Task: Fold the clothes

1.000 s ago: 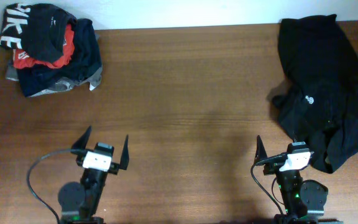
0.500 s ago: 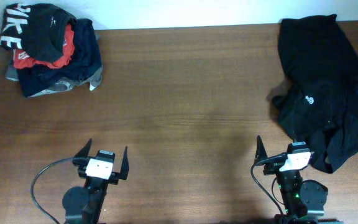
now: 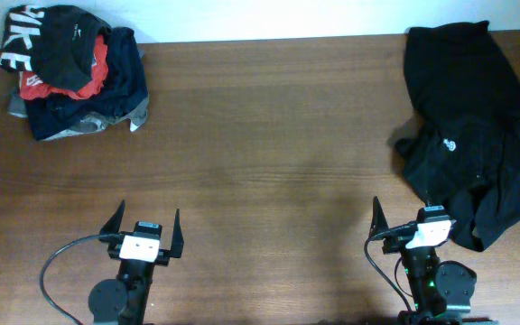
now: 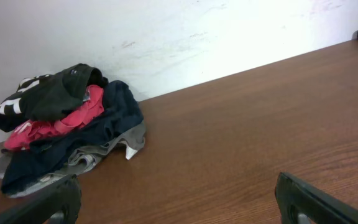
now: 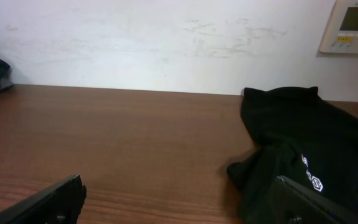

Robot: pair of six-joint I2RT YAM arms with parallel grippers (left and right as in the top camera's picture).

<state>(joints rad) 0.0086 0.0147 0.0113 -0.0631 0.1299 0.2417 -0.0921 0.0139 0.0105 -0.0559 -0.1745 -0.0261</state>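
Note:
A pile of clothes (image 3: 70,77) lies at the table's far left corner: a black shirt with white letters on top, red, navy and grey garments under it. In the left wrist view the same pile (image 4: 61,130) sits against the wall. Crumpled black T-shirts (image 3: 468,135) with small white logos spread over the far right. My left gripper (image 3: 147,218) stands open near the front edge over bare wood, far from the pile. My right gripper (image 3: 418,213) is open too, and its right finger (image 5: 309,202) sits just in front of the black shirt (image 5: 316,143).
The brown wooden table (image 3: 269,135) ends at a white wall along the back. A wall control panel (image 5: 355,25) hangs at the upper right. A black cable (image 3: 54,266) loops left of the left arm's base.
My left gripper has drawn back toward the front edge and turned to face straight ahead. The right arm and both heaps of clothes have not moved.

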